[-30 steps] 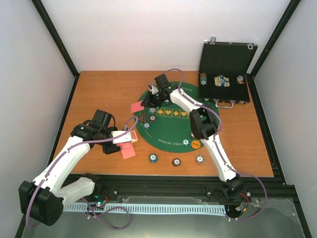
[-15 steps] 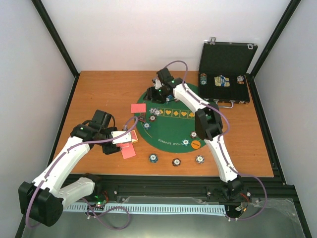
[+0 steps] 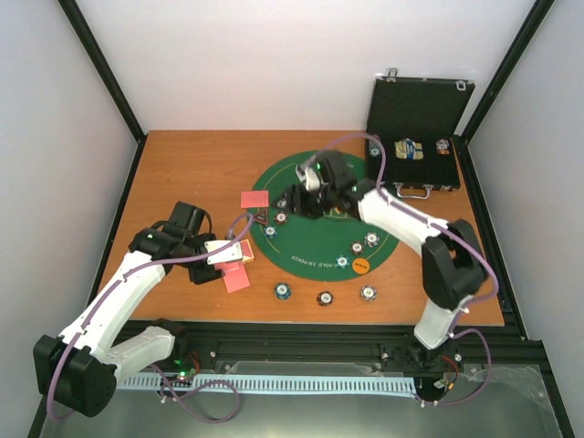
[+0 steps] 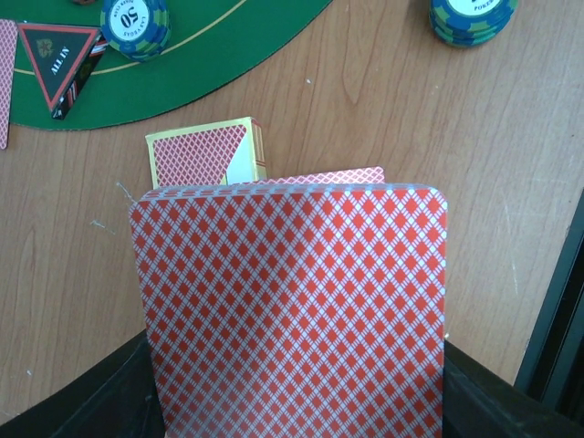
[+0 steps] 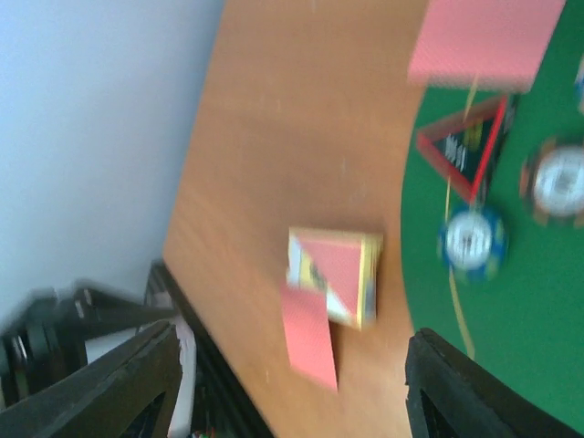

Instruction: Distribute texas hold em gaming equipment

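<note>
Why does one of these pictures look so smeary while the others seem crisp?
Right wrist view: smeared throughout, the triangle and a blue chip soft-edged, likely from camera motion. Left wrist view: crisp, with the diamond print on the red-backed card clear. Top external view: evenly lit, no glare, only faint shadows.

Bright even light; blurry right-wrist view

Red-and-white diamond lattice across the card back (image 4: 292,310). Green with yellow markings on the round mat (image 3: 310,242); black with red edging on the triangle (image 4: 59,57).
</note>
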